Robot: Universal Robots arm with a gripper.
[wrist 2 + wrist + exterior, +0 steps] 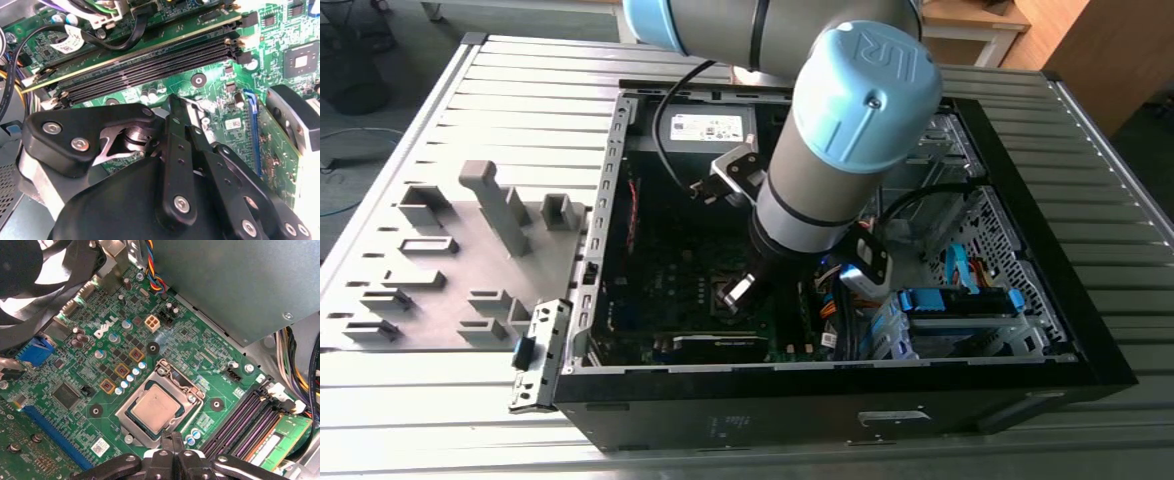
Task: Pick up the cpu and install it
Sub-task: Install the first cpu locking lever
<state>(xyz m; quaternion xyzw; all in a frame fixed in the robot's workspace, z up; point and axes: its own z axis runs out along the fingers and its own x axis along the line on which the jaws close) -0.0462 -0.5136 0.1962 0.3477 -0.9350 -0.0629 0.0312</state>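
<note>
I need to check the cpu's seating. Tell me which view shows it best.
The first wrist view: the cpu lies in its socket, top fully visible, just beyond the gripper. The exterior view's arm covers that area.

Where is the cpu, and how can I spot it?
Look inside the open computer case, at the green motherboard. In the first wrist view, the cpu lies in a metal-framed socket, just beyond the gripper. It's the plain silver square; its neighbours are small and dark.

above socket with cpu [158, 410]: open, nothing overhead but gripper [172, 446] at its edge | beside: memory slots [247, 417], populated stick | further: grey power supply box [240, 285], cable bundle [152, 275], fan [35, 285] crowding board edges
</note>
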